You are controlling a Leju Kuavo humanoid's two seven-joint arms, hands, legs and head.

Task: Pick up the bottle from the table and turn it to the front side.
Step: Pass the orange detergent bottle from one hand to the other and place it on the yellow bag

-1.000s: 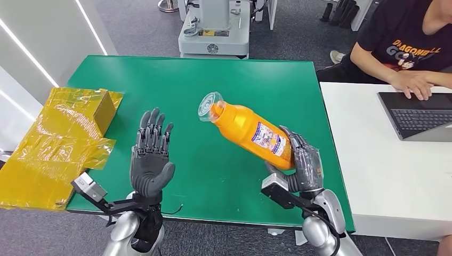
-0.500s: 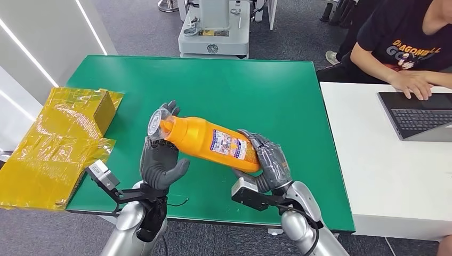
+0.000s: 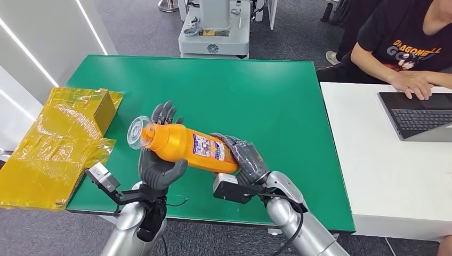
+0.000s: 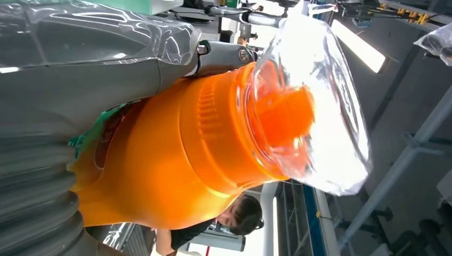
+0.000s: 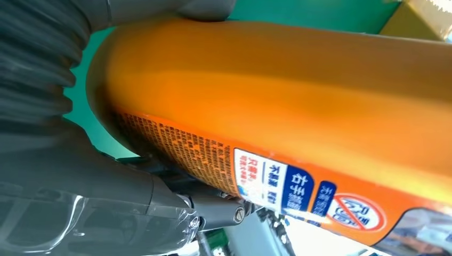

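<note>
- Far left of the head frame: crumpled yellow plastic wrap (image 3: 50,146) spread over the table's left edge, a yellow-wrapped box (image 3: 101,109) sitting on its upper part; both well apart from the hands.
- Left of centre, low in the frame: left hand (image 3: 159,160) raised palm-up above the green table (image 3: 277,101); fingers spread, tips showing just behind the bottle's neck; thumb bent under the body; touching or merely cradling, cannot tell; nothing clasped.
- Centre of the frame: orange bottle (image 3: 184,146) lifted clear of the table, lying nearly level, slightly tilted; clear plastic cap (image 3: 137,132) pointing toward the left edge, base toward lower centre; white and blue label (image 3: 209,146) facing up toward the camera.
- Left wrist view: same clear cap (image 4: 314,101) over the orange spout, sticking out away from the grey hand cover.
- Just right of centre, low: right hand (image 3: 246,160) wrapped around the bottle's base end, fingers closed on it; right wrist view showing the label's printed panel (image 5: 298,184) beside the fingers.
- Top centre: grey machine base (image 3: 214,32) on the floor beyond the table.
- Right side: white table (image 3: 373,160) with an open laptop (image 3: 418,114); seated person (image 3: 405,42) in a black shirt at upper right, one hand (image 3: 413,82) resting by the keyboard.
</note>
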